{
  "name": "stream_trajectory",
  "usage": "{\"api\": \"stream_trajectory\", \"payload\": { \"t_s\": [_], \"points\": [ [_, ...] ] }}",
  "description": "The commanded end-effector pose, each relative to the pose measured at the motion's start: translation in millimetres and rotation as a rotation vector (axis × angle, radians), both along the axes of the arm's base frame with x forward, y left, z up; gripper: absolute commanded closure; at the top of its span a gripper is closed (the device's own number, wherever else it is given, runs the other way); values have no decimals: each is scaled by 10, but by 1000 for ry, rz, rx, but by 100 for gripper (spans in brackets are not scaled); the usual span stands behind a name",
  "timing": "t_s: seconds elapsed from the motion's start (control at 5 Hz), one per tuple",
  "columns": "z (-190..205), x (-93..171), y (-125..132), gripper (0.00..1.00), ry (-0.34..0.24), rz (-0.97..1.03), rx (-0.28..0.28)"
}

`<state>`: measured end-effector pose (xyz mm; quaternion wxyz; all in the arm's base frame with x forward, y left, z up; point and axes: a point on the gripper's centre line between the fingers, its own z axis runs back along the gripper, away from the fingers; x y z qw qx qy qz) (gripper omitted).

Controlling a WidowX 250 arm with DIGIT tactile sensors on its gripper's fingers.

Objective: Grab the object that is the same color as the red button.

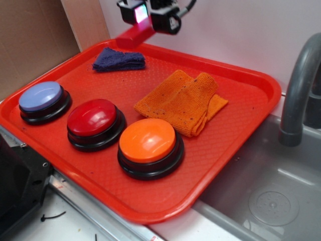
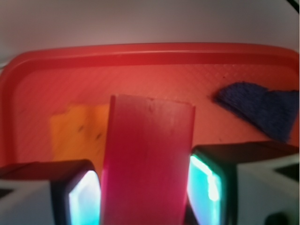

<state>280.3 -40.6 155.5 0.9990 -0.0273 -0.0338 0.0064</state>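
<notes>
The orange button (image 1: pixel 149 142) is sitting closest to the camera on the red tray (image 1: pixel 235 145), so I'm using that as my anchor. Just to its left and a bit further back, nearly touching it, the red button (image 1: pixel 94 120) is resting on its black base, glossy dark red top facing up. Further left of that, near the tray's left rim, the blue button (image 1: pixel 42 98) is sitting in the same row. Behind and to the right of the orange button, the folded orange cloth (image 1: pixel 181 101) is lying flat in the middle of the tray. Way back from the orange button, near the far rim, a dark blue cloth (image 1: pixel 119 60) is lying bunched up.

Above that far edge, well apart from the buttons, the gripper (image 1: pixel 142 21) is hanging in the air and clamping the red block (image 1: pixel 134 35), which is tilting down toward the tray's back rim without touching it as far as I'm seeing. In the wrist view the red block (image 2: pixel 147 159) is filling the gap between the two fingers (image 2: pixel 208 185), pads pressing on both sides, so the gripper (image 2: pixel 147 192) is holding it tight. Off to the right of the tray a grey sink (image 1: pixel 271 201) and faucet (image 1: pixel 299 85) are showing.
</notes>
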Motion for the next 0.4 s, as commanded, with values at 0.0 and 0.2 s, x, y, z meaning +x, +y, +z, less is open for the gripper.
{"api": "stream_trajectory", "payload": {
  "t_s": [0.0, 0.2],
  "points": [
    [573, -251, 50, 100, -64, -13, -65],
    [515, -265, 47, 100, -37, -9, -31]
  ]
}}
